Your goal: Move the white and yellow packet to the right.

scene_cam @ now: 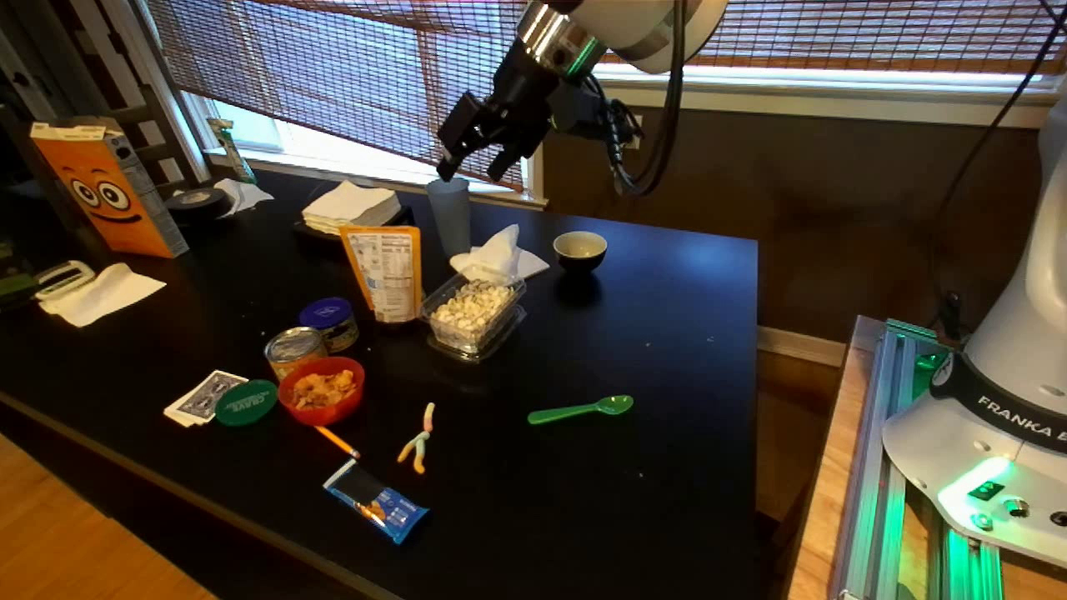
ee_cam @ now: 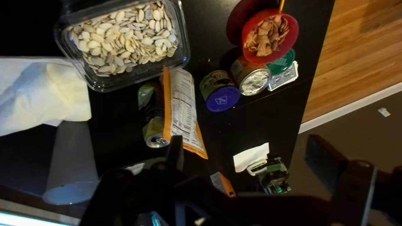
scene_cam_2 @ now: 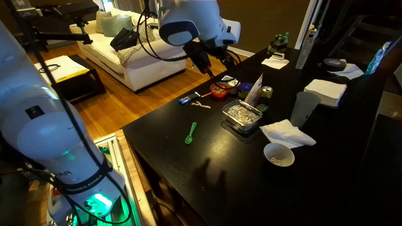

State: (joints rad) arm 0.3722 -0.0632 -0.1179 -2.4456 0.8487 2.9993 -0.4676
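The white and yellow packet [scene_cam: 390,273] is an upright pouch with orange-yellow edges and a white printed label. In both exterior views it stands on the black table beside the clear box of seeds; in the second it is seen nearly edge-on [scene_cam_2: 255,91]. In the wrist view the packet [ee_cam: 183,108] is left of centre, with a dark can beside it, and the left fingertip overlaps its top edge in the picture. My gripper [scene_cam: 472,169] is high above the table, apart from the packet. Its fingers are spread wide with nothing held between them [ee_cam: 245,147].
A clear box of seeds [scene_cam: 475,312], blue-lidded can [scene_cam: 328,323] and dark can [ee_cam: 154,113] surround the packet. A tall cup [scene_cam: 451,217], napkin stack [scene_cam: 350,206] and bowl [scene_cam: 580,250] stand behind. A red bowl [scene_cam: 323,392], green spoon [scene_cam: 583,410] and blue wrapper [scene_cam: 377,502] lie in front.
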